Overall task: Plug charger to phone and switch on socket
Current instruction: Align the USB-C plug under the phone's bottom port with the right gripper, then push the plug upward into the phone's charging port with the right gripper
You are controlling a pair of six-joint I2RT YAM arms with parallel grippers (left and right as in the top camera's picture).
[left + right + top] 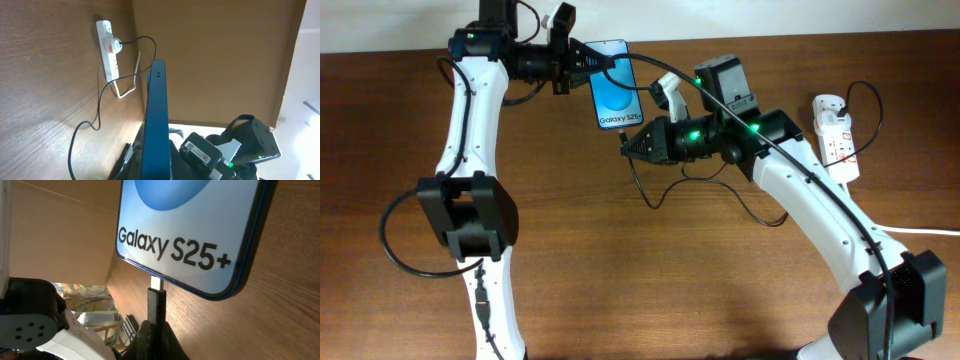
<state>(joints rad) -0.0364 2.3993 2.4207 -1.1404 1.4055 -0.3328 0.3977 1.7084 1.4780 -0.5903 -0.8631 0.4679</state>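
The phone [616, 88] has a blue screen with "Galaxy S25+" text and is held off the table at the back. My left gripper [575, 62] is shut on its far end; the phone's blue edge [155, 120] rises from the jaws in the left wrist view. My right gripper [628, 146] is shut on the charger's black plug tip [156, 302], whose metal end touches the phone's bottom edge [200, 255]. The black charger cable [665, 185] loops over the table. The white socket strip [836, 137] lies at the right, also seen in the left wrist view [107, 47].
A thick white cord [920, 231] runs from the socket off the right edge. A white adapter [828, 104] with a black lead sits plugged in the strip. The brown table [620, 270] spans the view.
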